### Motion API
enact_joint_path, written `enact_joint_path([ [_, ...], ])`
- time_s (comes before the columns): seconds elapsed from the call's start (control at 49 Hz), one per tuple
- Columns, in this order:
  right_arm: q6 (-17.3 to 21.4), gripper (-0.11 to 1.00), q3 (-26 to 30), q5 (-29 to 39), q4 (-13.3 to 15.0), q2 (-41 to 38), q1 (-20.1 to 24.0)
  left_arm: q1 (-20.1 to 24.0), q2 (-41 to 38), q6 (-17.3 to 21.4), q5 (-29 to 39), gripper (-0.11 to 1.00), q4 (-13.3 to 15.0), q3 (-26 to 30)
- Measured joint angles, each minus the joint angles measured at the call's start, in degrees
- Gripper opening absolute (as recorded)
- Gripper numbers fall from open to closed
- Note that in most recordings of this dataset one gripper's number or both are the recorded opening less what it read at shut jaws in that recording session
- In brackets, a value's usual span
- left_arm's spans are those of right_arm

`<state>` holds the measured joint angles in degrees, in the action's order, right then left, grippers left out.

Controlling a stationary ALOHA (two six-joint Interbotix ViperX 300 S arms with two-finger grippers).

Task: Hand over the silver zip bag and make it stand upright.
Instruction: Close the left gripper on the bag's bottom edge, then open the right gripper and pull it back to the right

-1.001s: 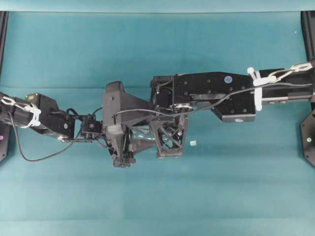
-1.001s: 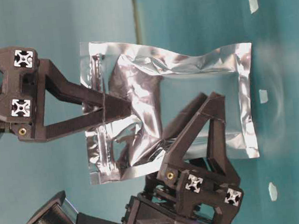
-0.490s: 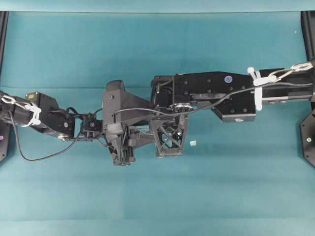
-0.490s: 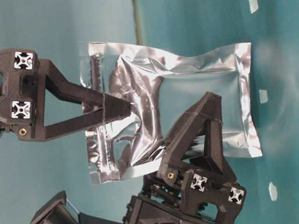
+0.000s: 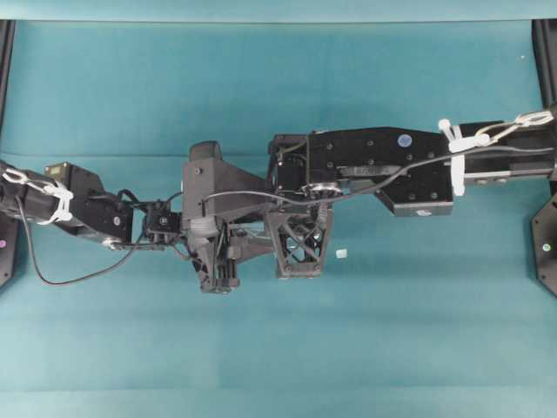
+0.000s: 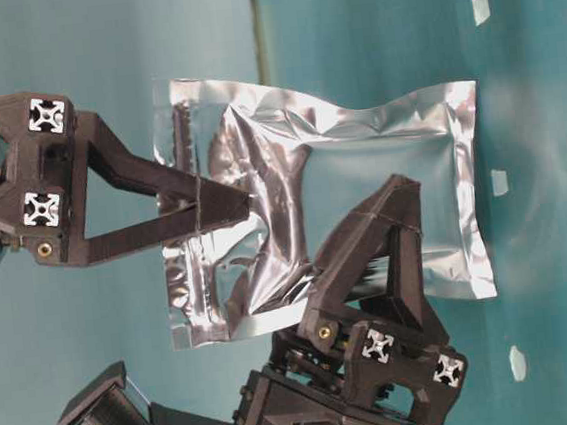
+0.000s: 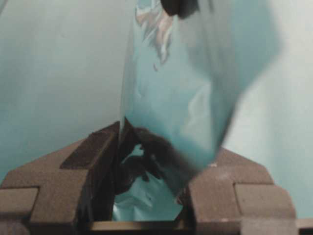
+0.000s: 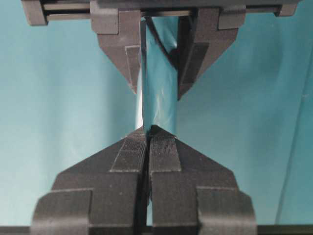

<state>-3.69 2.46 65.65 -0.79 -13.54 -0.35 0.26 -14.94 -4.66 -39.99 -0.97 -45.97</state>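
Silver zip bag (image 6: 361,180) held up off the teal surface between two grippers – shiny foil pouch, crinkled reflective edges, zip strip on one short side. Edge-on from the right wrist view (image 8: 157,105), a thin sliver. One gripper pinches the zip end, the other sits open around the long side – creased there

Left pincer (image 6: 354,266) and right pincer (image 6: 247,201), only the right one clamped, arms meeting mid-table.

1. A flat teal-green matte worktop (image 5: 278,78) fills the overhead view from edge to edge.
2. Black frame rails (image 5: 5,52) stand at its left and right edges.
3. Lighting is even and soft.
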Motion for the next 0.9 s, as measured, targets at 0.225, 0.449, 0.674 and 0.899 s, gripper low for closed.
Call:
enact_joint_path([
  [0.225,0.09,0.08,-0.09,-0.09,0.0,0.09,0.0,0.0,-0.09,0.0,0.18,0.25,0.0,0.09],
  [0.449,0.18,0.38,-0.26,0.0,0.0,0.0,0.35,-0.26,0.0,0.0,1.05,0.25,0.0,0.26],
  [0.674,0.97,0.95,-0.35,0.18,0.26,0.26,0.7,-0.53,0.0,-0.09,1.14,0.25,0.0,0.26],
  [0.899,2.37,0.97,-0.53,0.26,2.55,2.99,0.79,-0.88,0.0,-0.09,1.14,0.25,0.0,0.26],
])
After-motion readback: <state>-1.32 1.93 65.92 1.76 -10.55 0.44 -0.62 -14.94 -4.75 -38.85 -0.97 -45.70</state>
